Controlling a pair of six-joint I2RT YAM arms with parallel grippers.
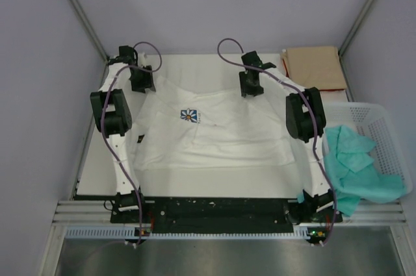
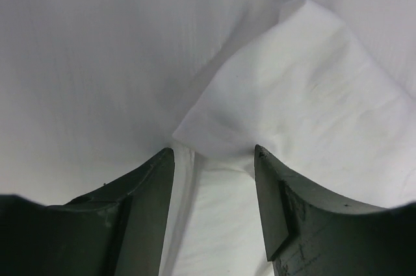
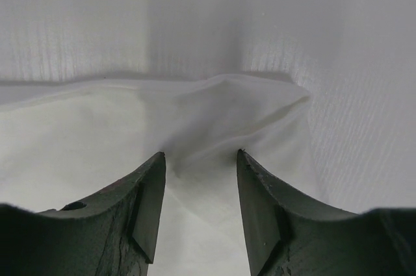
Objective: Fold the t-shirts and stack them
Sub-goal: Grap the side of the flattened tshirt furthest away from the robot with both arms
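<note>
Teal cloths (image 1: 354,159) in mesh basket (image 1: 382,117); white t-shirt (image 1: 221,139) outside

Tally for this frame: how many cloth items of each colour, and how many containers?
white t-shirt: 1
tan t-shirt: 1
red cloth: 1
teal cloth: 1 heap, separate pieces not countable
white basket: 1
Total: 5

Closed in behind and at both sides by plain lavender-grey walls (image 1: 227,3), joined at the corners by slanting aluminium struts (image 1: 81,13). Floored with a white counter (image 1: 195,67), edged on the near side by a ribbed aluminium rail (image 1: 84,211), then a brushed metal sheet (image 1: 227,260). Lit evenly and softly, with faint shadows only.
</note>
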